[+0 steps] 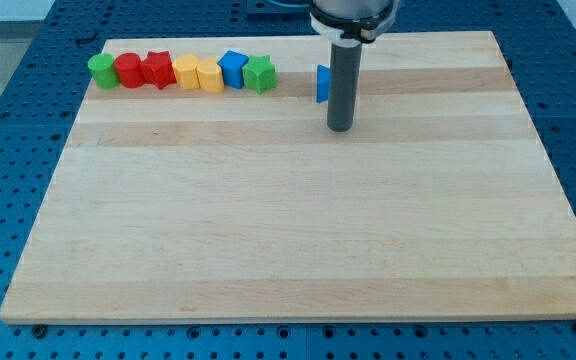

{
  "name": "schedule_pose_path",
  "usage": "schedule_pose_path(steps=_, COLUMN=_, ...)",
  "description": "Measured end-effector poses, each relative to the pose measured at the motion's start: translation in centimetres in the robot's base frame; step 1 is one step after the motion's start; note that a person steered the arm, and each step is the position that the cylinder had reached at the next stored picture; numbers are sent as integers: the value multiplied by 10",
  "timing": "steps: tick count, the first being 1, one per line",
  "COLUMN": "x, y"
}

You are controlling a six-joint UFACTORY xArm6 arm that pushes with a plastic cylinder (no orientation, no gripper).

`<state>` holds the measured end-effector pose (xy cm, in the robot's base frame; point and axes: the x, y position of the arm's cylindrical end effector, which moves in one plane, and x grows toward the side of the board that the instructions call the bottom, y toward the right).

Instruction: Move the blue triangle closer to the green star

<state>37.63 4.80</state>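
Wooden table [298, 230] fills most of the view, sitting on a blue pegged base [8, 200]; most of the board is bare, all blocks sit along the view's top edge.

Arm's dark rod [341, 85] comes down from the view's top centre; my tip [340, 128] rests on the table just to the view's right of, and slightly below, the blue triangle [322, 84]; rod hides the triangle's right part, but the tip stands clear of it, not touching; no fingers on this rig, so apart or together does not apply, it just pushes.

Row of blocks at top left, packed side by side, running left to right: green cylinder [101, 70]; red cylinder [128, 71]; red star [158, 69]; yellow block [185, 72], shape unclear; second yellow block [209, 76], looks hexagonal-ish; blue block [233, 69], pentagon-like; green star [260, 74] at the row's right end.

Blue triangle stands alone, near the green star but apart from it, bare gap of table between them, on roughly the same line as the row.

Tip placement is not yet right: though on the triangle's far side from the star, a push toward the view's left would pass below the triangle; judgement: task is partly along, gap not yet closed; the tip sits too low and must first move up the view, to the triangle's right side.
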Motion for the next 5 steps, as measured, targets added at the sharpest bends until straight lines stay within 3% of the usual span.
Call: schedule_pose_path(steps=5, x=-56, y=9)
